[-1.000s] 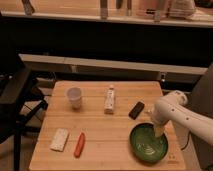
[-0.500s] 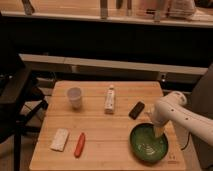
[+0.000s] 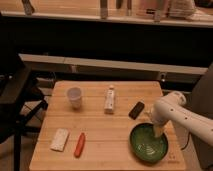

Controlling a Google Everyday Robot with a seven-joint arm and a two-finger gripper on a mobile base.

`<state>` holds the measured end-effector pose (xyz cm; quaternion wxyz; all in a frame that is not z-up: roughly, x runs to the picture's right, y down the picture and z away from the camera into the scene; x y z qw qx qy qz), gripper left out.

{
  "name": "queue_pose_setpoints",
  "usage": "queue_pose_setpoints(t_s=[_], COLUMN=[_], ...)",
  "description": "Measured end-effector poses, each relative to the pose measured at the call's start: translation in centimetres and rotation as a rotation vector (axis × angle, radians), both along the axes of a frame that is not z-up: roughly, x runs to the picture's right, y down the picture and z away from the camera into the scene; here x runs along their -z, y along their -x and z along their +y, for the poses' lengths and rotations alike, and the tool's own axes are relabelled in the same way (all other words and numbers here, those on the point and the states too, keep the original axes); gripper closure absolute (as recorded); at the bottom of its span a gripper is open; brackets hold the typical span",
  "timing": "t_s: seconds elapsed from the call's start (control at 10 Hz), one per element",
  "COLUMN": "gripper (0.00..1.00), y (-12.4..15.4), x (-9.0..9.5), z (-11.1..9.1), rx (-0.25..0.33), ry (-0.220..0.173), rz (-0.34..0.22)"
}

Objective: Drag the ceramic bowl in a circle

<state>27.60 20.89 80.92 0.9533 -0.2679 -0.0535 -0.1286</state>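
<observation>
The ceramic bowl point(image 3: 148, 143) is a wide, glossy dark-green bowl with pale ring marks inside. It sits near the front right corner of the wooden table point(image 3: 107, 125). My gripper point(image 3: 158, 131) comes down from the white arm point(image 3: 172, 112) on the right and reaches into the bowl at its far right rim. One tip is inside the bowl, against or just over the inner wall, and the other is outside it, behind the rim.
A small translucent white cup point(image 3: 74, 97) stands at the back left. A white bottle point(image 3: 109, 98) lies mid-table, with a black object point(image 3: 136, 109) to its right. A white sponge point(image 3: 60, 139) and an orange carrot point(image 3: 79, 144) lie at the front left. Dark chair at left.
</observation>
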Motion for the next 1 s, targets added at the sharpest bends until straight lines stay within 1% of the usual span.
queue_pose_setpoints(t_s=[1.0], gripper=[0.2], y=[0.12], x=[-1.07], z=[0.44], rx=[0.022], ry=[0.015], rz=[-0.024])
